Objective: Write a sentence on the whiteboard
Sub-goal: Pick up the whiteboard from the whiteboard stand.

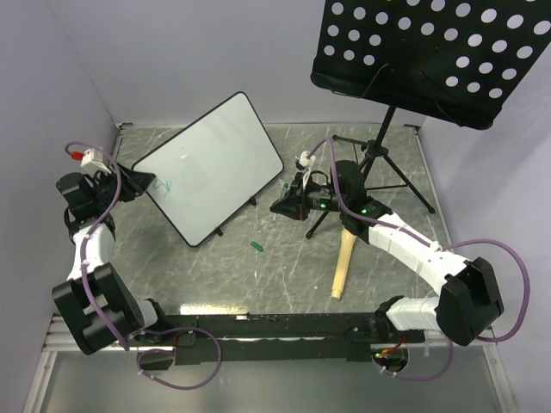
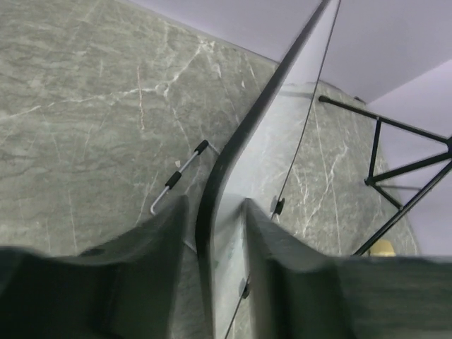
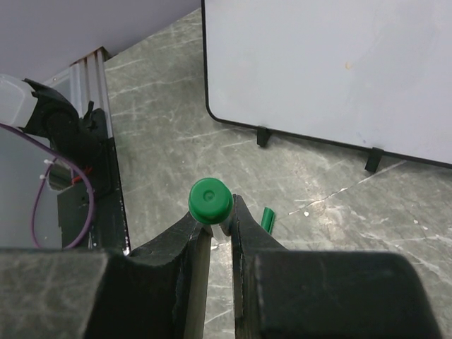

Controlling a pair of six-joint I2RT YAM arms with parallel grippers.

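Grey marbled desk [image 1: 284,267] fills the pen, with pale walls close round it and a black perforated music stand [image 1: 430,52] looming at the far right. On the left half stands the whiteboard [image 1: 215,163], turned at an angle and propped up at a slant on its small feet. A few teal strokes of the sentence [image 1: 164,185] sit near its left corner, too small for me to read.

From where I stand, the left claw [image 1: 129,181] straddles that corner. In its own camera, one finger stands on each side of the thin black frame, but I cannot tell whether they actually pinch it. The right claw [image 3: 217,212] is clenched on a green marker [image 3: 210,200], hanging off the board's right side, well apart from the writing. A small green cap [image 1: 256,246] lies loose on the desk.

I'd judge the board light and stiff, with a slick face, likely to skate or rock on those feet under pen pressure. The frame edge at the corner looks the right place to steady it, clear of the writing area.
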